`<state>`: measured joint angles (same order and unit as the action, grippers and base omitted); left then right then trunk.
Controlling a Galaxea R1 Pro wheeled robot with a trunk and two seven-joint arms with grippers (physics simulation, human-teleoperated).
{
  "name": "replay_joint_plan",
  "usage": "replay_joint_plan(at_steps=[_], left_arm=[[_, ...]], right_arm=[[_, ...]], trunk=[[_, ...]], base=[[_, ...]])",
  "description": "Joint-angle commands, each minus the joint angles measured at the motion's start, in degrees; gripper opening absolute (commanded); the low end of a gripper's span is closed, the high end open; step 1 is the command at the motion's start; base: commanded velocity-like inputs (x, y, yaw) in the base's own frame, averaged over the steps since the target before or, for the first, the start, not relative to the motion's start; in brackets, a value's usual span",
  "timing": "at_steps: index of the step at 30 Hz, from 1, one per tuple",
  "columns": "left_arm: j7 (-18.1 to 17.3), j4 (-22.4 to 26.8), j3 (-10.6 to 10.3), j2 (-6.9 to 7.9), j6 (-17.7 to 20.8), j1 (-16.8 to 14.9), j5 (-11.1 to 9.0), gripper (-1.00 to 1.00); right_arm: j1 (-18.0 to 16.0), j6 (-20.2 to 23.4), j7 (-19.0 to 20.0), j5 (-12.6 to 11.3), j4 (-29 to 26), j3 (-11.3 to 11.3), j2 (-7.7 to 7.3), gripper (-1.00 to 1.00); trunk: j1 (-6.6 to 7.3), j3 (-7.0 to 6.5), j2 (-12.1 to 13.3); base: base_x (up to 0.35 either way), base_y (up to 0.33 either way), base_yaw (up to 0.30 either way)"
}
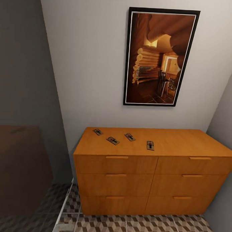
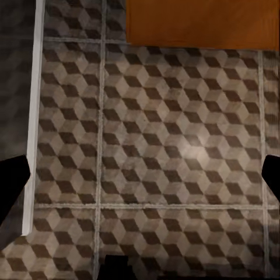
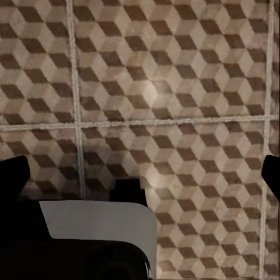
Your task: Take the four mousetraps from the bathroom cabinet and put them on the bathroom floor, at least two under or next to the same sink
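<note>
We find all four mousetraps (image 1: 112,140) untouched, strung along the rear left of the orange cabinet (image 1: 151,170) top, both claws (image 2: 143,175) (image 3: 143,175) spread wide, empty above the floor (image 2: 175,146); next comes reaching up.

Orange-brown cabinet (image 1: 150,174), brown/tan cube-patt. floor (image 2: 175,146)

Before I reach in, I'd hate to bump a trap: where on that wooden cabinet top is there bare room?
The wooden cabinet top is bare from the rightmost mousetrap to its right edge. Its left half is the crowded part: there the other three mousetraps lie apart in a loose row.
</note>
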<state>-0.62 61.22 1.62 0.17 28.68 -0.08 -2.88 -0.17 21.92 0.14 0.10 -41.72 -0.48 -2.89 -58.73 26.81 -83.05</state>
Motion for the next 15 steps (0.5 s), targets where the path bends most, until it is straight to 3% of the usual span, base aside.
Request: replay_joint_plan(at_steps=[1,9,15], left_arm=[[-0.06,0.15,0.06,-0.01,0.34,0.00,-0.27,1.00],[-0.19,12.72,-0.07,-0.36,6.48,-0.02,2.33,1.00],[-0.27,20.35,-0.18,-0.48,15.77,-1.36,2.80,1.00]], right_arm=[[0.00,0.35,0.01,0.00,-0.16,-0.05,0.01,1.00],[0.00,7.98,-0.19,0.05,-12.27,-0.37,-2.16,1.00],[-0.48,13.23,-0.22,0.01,-21.89,-0.97,-3.82,1.00]], trunk=[[0.00,0.06,-0.03],[0.00,0.06,-0.03],[0.00,0.06,-0.03]], base=[[0.000,0.000,0.000],[0.000,0.000,0.000],[0.000,0.000,0.000]])
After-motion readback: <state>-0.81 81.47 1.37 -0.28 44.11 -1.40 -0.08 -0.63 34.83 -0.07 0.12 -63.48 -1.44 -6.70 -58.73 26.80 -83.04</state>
